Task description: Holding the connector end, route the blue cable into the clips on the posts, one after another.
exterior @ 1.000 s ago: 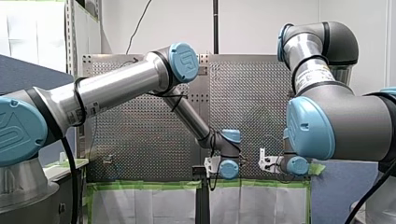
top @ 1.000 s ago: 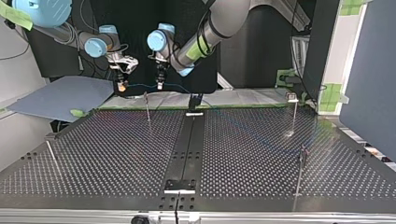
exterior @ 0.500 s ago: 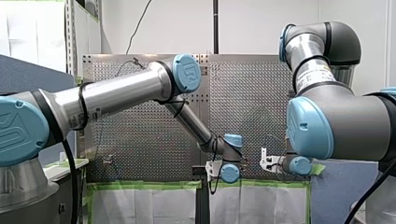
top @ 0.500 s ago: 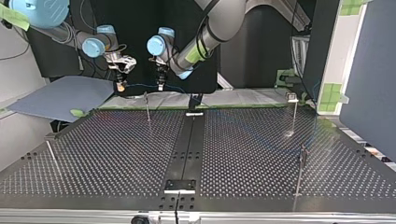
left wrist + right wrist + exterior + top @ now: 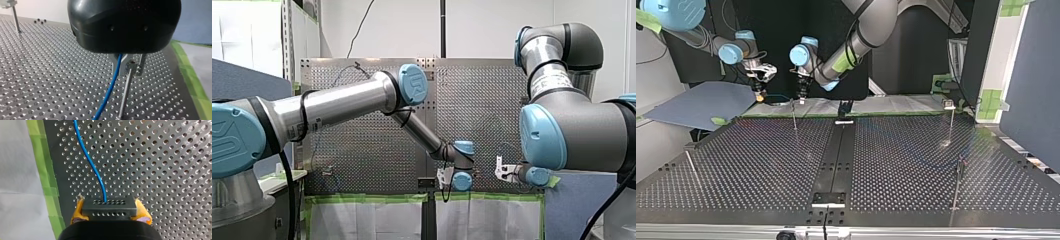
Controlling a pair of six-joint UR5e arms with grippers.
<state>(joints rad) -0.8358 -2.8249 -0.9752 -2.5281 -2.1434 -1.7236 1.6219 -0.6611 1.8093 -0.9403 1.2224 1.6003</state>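
Note:
My right gripper is shut, its yellow pads clamping the black connector. The blue cable leaves the connector and runs ahead over the perforated table. In the left wrist view my left gripper is shut on the blue cable, which hangs down from its metal fingers. A thin post with its clip stands right at those fingers. In the top view my right gripper and left gripper hang over the table's far edge, the cable between them, above a post.
More thin posts stand at the top view's right, near right and near left. A black rail runs down the table's middle. Green tape lines the far edge, and a grey sheet lies beyond it.
Both grippers have shifted toward the top view's left and a little lower, carrying the cable with them. My left gripper now hangs close over the far-left post.

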